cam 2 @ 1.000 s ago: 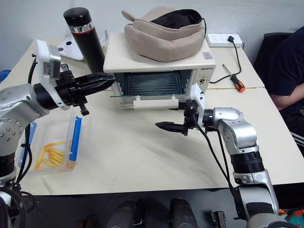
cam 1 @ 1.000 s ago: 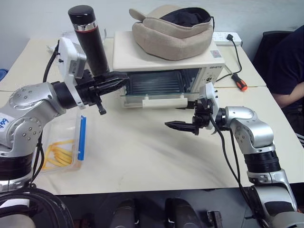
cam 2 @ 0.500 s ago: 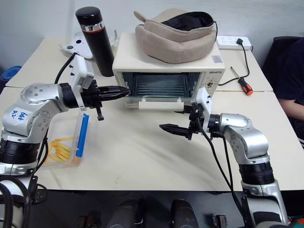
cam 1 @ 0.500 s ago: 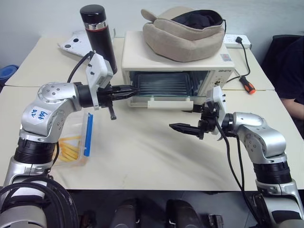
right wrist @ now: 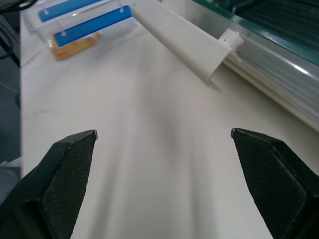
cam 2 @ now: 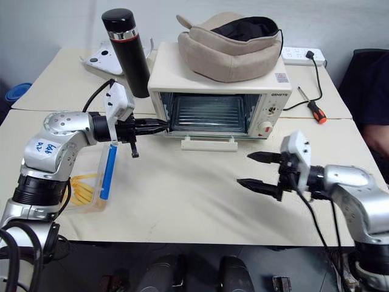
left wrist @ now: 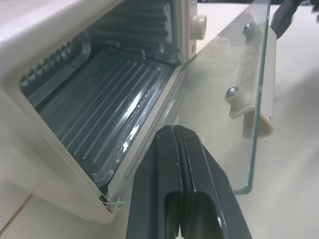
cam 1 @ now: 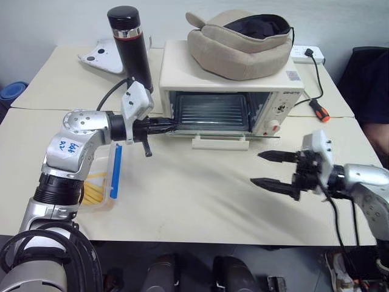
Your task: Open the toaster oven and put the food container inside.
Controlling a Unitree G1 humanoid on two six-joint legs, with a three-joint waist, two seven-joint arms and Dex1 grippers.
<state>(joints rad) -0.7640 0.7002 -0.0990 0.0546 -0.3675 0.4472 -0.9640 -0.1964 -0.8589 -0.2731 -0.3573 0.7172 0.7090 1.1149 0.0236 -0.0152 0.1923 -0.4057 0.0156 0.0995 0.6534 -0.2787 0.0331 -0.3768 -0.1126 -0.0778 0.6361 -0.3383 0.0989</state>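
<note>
The cream-white toaster oven [cam 1: 226, 76] stands at the back of the table with its glass door [left wrist: 234, 74] only partly open and its white bar handle [cam 1: 220, 143] facing me. My left gripper [cam 1: 172, 123] is shut and empty. Its tips sit at the left corner of the door, by the oven mouth [left wrist: 99, 109]; I cannot tell if they touch the glass. My right gripper [cam 1: 256, 168] hangs open and empty above the table, to the right of and in front of the handle. The food container [cam 1: 100, 182], clear with a blue clip and yellow strips, lies at the left under my left arm.
A beige padded pouch [cam 1: 240, 36] lies on top of the oven. A black flask [cam 1: 130, 42] stands to the oven's left, with a white bracket [cam 1: 100, 58] behind it. A power strip [cam 1: 307, 53] and a screwdriver [cam 1: 317, 109] lie at the back right. A person's dark sleeve [cam 1: 374, 79] is at the right edge.
My right gripper has drawn back to the right, away from the door handle, still open. My left gripper has sunk and reached in to the door's left corner. The head camera has shifted.
</note>
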